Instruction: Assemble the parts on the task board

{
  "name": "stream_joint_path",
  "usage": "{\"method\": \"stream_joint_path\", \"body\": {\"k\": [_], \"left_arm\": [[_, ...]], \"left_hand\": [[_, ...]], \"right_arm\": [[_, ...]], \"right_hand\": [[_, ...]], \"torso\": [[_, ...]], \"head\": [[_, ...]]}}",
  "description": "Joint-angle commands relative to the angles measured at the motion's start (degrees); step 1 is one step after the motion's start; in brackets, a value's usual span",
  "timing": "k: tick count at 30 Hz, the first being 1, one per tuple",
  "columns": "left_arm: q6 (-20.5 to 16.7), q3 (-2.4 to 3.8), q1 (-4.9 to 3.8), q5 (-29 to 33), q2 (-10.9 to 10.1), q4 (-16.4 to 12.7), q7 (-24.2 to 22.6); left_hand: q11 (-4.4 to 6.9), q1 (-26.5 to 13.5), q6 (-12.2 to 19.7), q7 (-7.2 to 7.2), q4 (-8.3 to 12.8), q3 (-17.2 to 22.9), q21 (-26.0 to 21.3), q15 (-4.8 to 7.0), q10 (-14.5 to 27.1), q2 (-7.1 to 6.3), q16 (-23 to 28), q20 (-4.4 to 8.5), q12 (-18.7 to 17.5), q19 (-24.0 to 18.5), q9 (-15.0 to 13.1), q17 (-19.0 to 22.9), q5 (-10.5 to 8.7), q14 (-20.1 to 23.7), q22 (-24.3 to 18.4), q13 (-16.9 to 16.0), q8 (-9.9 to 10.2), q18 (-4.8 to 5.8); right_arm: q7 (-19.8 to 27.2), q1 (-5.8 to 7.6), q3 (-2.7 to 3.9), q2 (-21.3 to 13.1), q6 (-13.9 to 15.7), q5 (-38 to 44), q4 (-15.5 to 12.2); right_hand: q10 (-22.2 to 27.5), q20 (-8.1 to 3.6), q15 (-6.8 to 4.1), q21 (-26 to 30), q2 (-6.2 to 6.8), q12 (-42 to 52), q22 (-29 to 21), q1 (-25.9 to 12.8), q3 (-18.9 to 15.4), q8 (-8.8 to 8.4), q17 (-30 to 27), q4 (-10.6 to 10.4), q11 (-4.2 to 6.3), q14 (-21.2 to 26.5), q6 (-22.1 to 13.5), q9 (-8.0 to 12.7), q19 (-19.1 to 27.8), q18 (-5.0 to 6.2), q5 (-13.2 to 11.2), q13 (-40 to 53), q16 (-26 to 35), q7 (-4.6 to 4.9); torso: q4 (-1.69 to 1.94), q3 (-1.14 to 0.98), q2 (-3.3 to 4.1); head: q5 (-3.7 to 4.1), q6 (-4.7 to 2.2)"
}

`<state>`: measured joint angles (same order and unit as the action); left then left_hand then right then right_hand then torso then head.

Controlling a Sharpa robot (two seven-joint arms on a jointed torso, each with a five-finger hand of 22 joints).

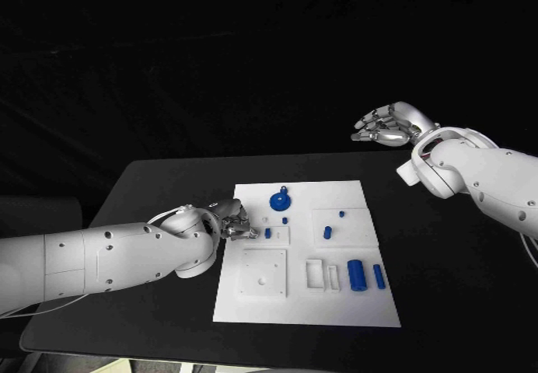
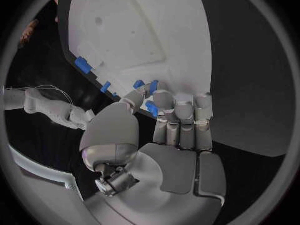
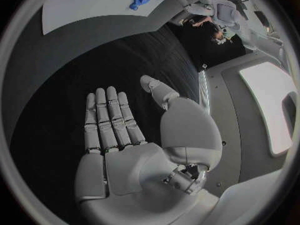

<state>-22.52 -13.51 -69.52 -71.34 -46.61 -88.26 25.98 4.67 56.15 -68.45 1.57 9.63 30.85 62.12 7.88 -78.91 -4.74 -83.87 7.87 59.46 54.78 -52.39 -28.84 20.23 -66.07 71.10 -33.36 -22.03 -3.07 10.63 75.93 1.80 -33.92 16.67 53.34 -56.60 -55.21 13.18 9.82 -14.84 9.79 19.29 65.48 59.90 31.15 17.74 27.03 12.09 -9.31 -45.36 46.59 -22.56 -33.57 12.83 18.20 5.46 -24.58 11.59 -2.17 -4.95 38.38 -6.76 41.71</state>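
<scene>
1. Left hand (image 1: 230, 220) at the board's (image 1: 337, 311) left edge pinches a small blue part (image 2: 150, 108) between its fingers.
2. Risk, I judge: the thin pinch may let it twist and jam.
3. Right hand (image 1: 387, 124) is far right, off the table, fingers apart, holding nothing.

My silver hand (image 2: 169, 135) is gleaming like smooth metal beside the matt white task board (image 1: 253, 299), its blue parts (image 1: 357, 275) looking glossy plastic.
</scene>
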Motion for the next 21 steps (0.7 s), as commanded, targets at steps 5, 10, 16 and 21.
{"method": "stream_joint_path", "body": {"k": [5, 10, 16, 21], "left_arm": [[1.9, -0.33, 0.38, 2.0, 0.1, 0.0, -0.1], [1.9, -0.33, 0.38, 2.7, 0.1, 0.1, -0.3], [1.9, -0.33, 0.38, 2.8, 0.1, 0.3, -0.2], [1.7, -0.33, 0.38, 2.9, 0.1, 0.4, -0.2]], "left_hand": [[2.64, -0.6, -2.3, -2.78, 1.7, 2.4, 0.2, 4.69, -1.4, 0.74, 0.0, 7.71, 0.2, 0.3, 0.0, 0.1, -1.68, -4.2, 0.1, 0.1, -0.4, -0.19], [2.50, -3.5, -2.0, -2.71, -2.6, 2.0, -0.1, 4.73, -1.4, -1.65, 0.3, 7.72, 0.1, 0.3, 0.0, 0.2, -8.22, -4.1, 0.0, 0.4, -0.7, -0.27], [2.52, -5.5, -1.7, -2.69, -6.8, 2.6, -0.3, 4.79, -1.3, -4.56, 0.5, 7.81, 0.0, 0.3, 0.2, 0.3, -11.14, -4.0, 0.1, 0.7, -0.9, -0.49], [2.52, -5.9, -1.6, -2.69, -8.8, 3.1, -0.4, 4.80, -1.3, -5.91, 0.5, 7.81, 0.0, 0.3, 0.2, 0.3, -11.60, -4.0, 0.2, 0.8, -1.0, -0.56]], "right_arm": [[0.5, 0.04, 0.03, 0.0, -0.7, -0.1, 0.0], [0.5, 0.04, 0.03, 0.0, -0.7, -0.1, 0.0], [0.5, 0.04, 0.03, 0.0, -0.7, -0.2, 0.0], [0.5, 0.04, 0.03, 0.0, -0.7, -0.2, -0.2]], "right_hand": [[-0.3, 0.00, 0.16, 0.2, -0.12, -0.3, 0.1, -0.5, -0.4, 0.38, -0.1, 0.0, -0.07, -0.2, -0.4, 0.1, 0.1, -0.90, 0.3, -0.1, 0.2, -0.05], [-0.3, 0.01, 0.16, 0.3, -0.14, -0.4, 0.1, -0.6, -0.5, 0.38, -0.2, -0.1, -0.07, -0.2, -0.4, 0.1, 0.1, -0.90, 0.4, -0.2, 0.1, -0.04], [-0.3, 0.01, 0.16, 0.4, -0.13, -0.5, 0.2, -0.7, -0.5, 0.37, -0.3, -0.2, -0.07, -0.2, -0.4, 0.1, 0.1, -0.89, 0.6, -0.3, 0.1, -0.04], [-0.4, 0.01, 0.16, 0.4, -0.12, -0.5, 0.2, -0.7, -0.6, 0.37, -0.3, -0.2, -0.07, -0.2, -0.4, 0.2, 0.1, -0.89, 0.7, -0.4, 0.1, -0.04]], "torso": [[0.00, -0.02, -0.01], [-0.02, -0.04, -0.02], [-0.03, -0.04, 0.00], [-0.02, -0.06, 0.01]], "head": [[0.04, 0.00], [0.03, 0.04], [0.03, 0.05], [0.05, 0.05]]}}
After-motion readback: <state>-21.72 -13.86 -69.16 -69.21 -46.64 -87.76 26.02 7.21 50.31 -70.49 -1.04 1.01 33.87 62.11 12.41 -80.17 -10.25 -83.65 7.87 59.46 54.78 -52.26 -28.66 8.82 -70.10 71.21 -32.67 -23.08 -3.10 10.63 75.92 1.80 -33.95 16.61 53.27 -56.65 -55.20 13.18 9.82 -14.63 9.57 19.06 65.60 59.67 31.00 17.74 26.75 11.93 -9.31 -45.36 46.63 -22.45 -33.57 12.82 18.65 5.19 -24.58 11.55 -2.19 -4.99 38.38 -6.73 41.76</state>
